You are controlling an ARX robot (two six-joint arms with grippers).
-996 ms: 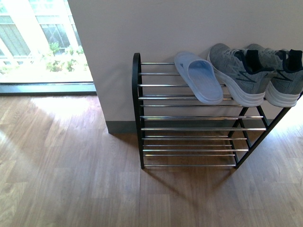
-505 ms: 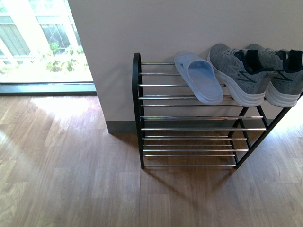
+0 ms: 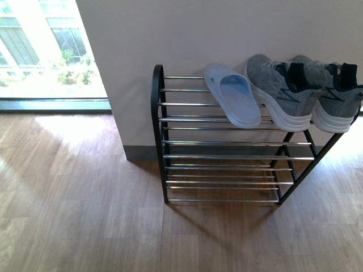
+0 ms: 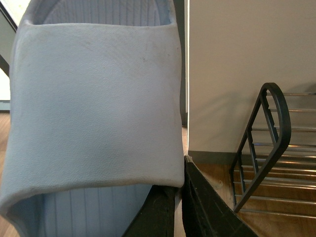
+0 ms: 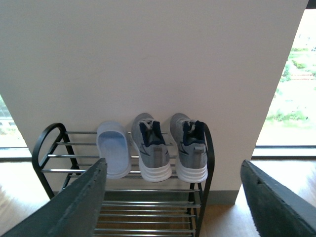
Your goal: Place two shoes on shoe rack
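Left gripper (image 4: 177, 207): jaws closed narrow on a pale blue slipper (image 4: 94, 98), which fills the wrist view. Grip looks to be at the edge of the sole, just under the strap; the fingertips themselves are hidden, so exact contact is unclear.

Right gripper (image 5: 175, 197): jaws wide apart, nothing between them, hanging well short of the shoe rack (image 5: 47, 143).

Neither arm shows in the front view.

Shoe rack (image 3: 157, 113) stands on the wood floor (image 3: 74, 204) against the white wall (image 3: 170, 34). Top shelf holds the matching blue slipper (image 3: 235, 102) and, just beside it, two grey sneakers (image 3: 281, 90). The left part of the top shelf is bare rods.

Handling, my read:
- The held slipper is light moulded foam, flexy, likely to sag or twist in an edge pinch.
- The rods are smooth and the slipper lying on the rack overhangs the front rod, so the held one could slide or tip off.
- Better set flat across several rods, left of its mate.

Lower shelves hold nothing.
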